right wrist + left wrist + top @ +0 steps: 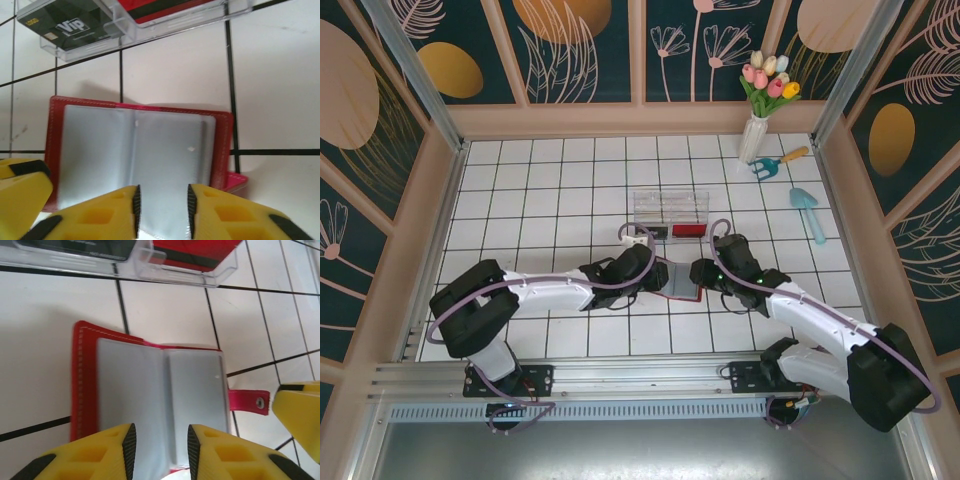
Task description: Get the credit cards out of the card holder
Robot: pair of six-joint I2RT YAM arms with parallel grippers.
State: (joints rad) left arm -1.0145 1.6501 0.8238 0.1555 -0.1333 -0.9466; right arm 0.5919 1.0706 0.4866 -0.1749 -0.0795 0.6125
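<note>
Seen from above, the left arm [555, 292] and right arm [810, 312] meet head to head at the middle of the tiled counter [550, 190]. The card holder [673, 277] lies open between their wrists, just in front of a clear plastic box [670, 205].

On the left wrist camera, the left fingers [127, 450] stand a narrow gap apart over the holder's near edge, with nothing visibly pinched. Whether they touch the grey-blue sleeves I cannot tell. The red tab [248, 401] juts out to the right, with a yellow finger of the other arm just beside it.

On the right wrist camera, the right fingers [192, 210] show a similar narrow gap, just right of the fold. A black card [70, 27] and a red card [160, 7] lie in the box. The sleeves look blank, so I cannot tell if a card remains.

The holder is probably light and floppy, with slick sleeves, and likely to skate on the tile. Pinning the stitched red border with one arm seems best, while the other takes any card by its exposed edge at the sleeve mouth
</note>
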